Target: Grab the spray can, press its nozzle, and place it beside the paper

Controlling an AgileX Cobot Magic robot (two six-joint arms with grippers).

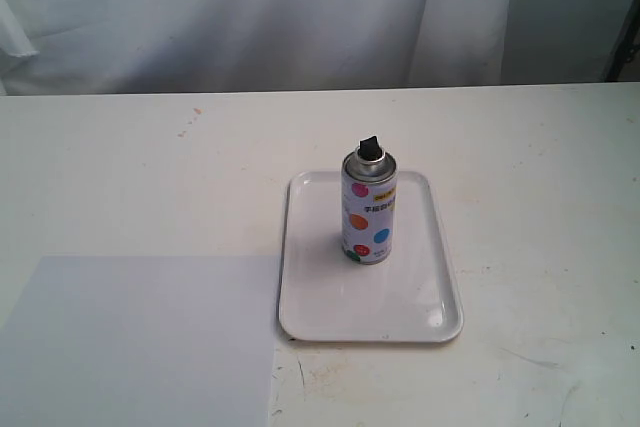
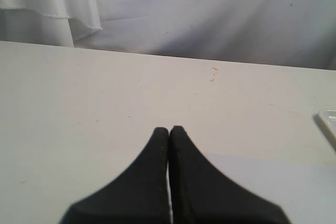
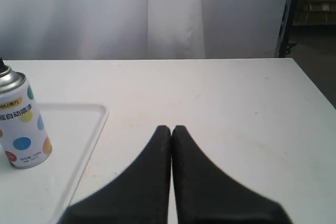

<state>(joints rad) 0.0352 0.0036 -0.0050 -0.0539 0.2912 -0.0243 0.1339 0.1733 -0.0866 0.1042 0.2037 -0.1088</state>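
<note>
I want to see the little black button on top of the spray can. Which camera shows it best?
The exterior view. There the nozzle shows whole, on top of the upright spray can. The right wrist view cuts the can at the picture's edge, leaving just a sliver of nozzle. The left wrist view shows no can.

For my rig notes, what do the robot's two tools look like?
The left tool and right tool look alike: two matte black fingers, broad at the base, curving in to narrow rounded tips. No cables or markings show.
</note>
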